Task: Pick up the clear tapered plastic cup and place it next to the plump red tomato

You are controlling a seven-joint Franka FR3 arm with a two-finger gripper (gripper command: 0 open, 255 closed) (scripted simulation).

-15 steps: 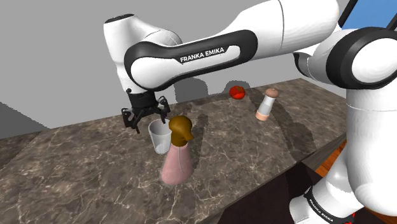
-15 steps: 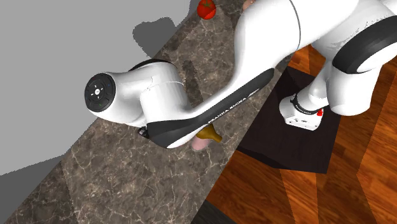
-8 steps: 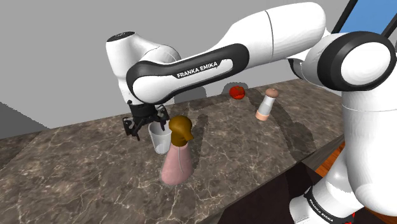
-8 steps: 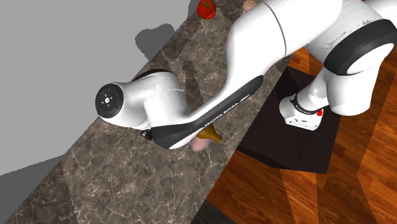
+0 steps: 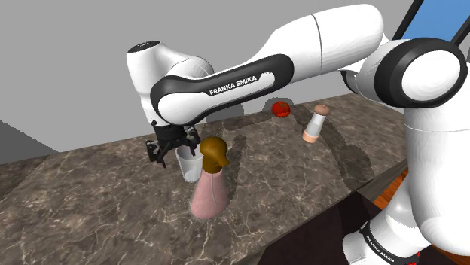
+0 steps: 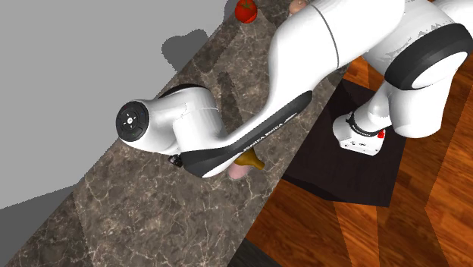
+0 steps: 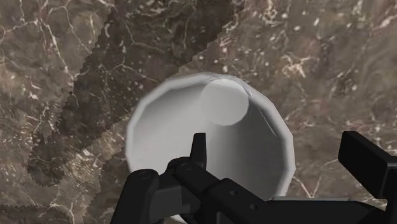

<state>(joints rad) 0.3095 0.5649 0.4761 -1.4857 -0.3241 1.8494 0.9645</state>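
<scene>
marble counter (image 5: pixel 90 196): gripper (image 7: pixel 277 143) spread, translucent cup (image 7: pixel 168 130) wall between its fingers; tomato (image 5: pixel 281 109) at cup's 2 o'clock, shoulder view.

Pale grey-white on the cup (image 5: pixel 188 164); red on the tomato (image 5: pixel 281 109); dark brown marbling, pale-veined, across the desk (image 5: pixel 75 211); black on the claw (image 5: pixel 175 147).

The shoulder view looks from beside the arm (image 5: pixel 324 45), down across the counter (image 5: pixel 90 203). The second exterior view looks from high up, almost straight down. It shows the tomato (image 5: pixel 281 109) near the top. The wrist view looks into the cup (image 7: pixel 210 146) from very close.
</scene>
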